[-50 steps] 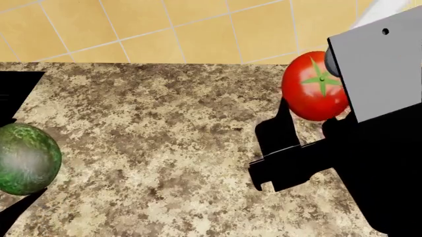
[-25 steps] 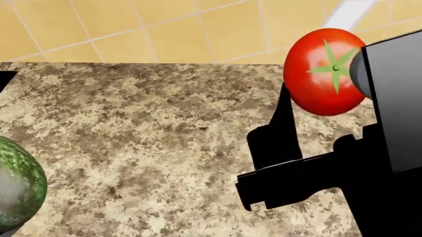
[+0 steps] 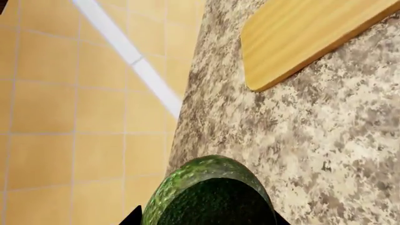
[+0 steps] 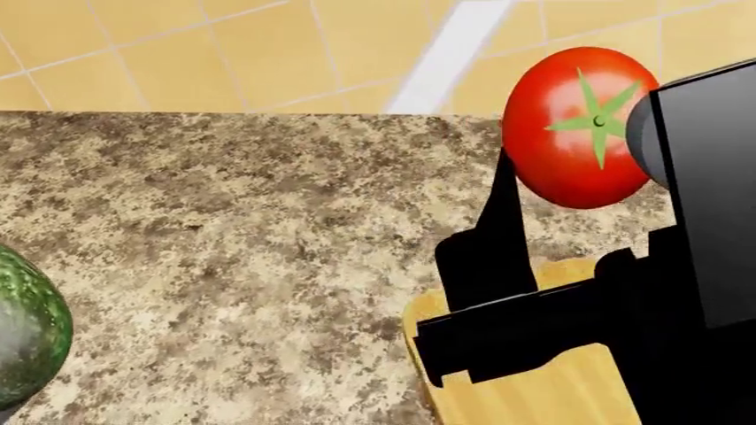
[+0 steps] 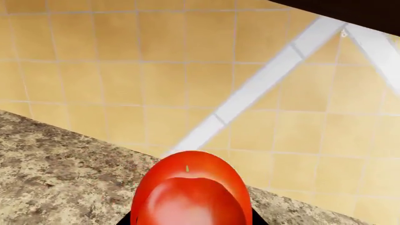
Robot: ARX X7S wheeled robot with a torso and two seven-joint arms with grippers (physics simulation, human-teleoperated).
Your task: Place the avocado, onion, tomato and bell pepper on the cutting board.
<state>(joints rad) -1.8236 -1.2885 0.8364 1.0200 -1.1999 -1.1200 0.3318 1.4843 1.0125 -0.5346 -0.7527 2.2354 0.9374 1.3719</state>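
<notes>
My right gripper [image 5: 190, 220] is shut on the glossy red tomato [image 4: 579, 128], held above the counter with its green calyx facing the head camera. One black finger [image 4: 497, 239] shows beside the fruit. A corner of the light yellow cutting board [image 4: 520, 394] lies just below this gripper. My left gripper [image 3: 206, 221] is shut on the dark green avocado [image 3: 209, 192], which sits at the head view's left edge [image 4: 24, 328]. In the left wrist view the cutting board [image 3: 306, 37] lies some way beyond the avocado. The onion and the bell pepper are out of view.
A speckled granite counter [image 4: 236, 248] carries the board. Its far edge meets a tan tiled wall [image 4: 177, 44] crossed by a white stripe [image 4: 443, 53]. The grey and black body of my right arm [image 4: 709, 195] fills the head view's right side.
The head view has shifted: the cutting board's corner has come into sight under the right gripper, and the avocado has slid further to the left edge. Both grippers keep their hold.
</notes>
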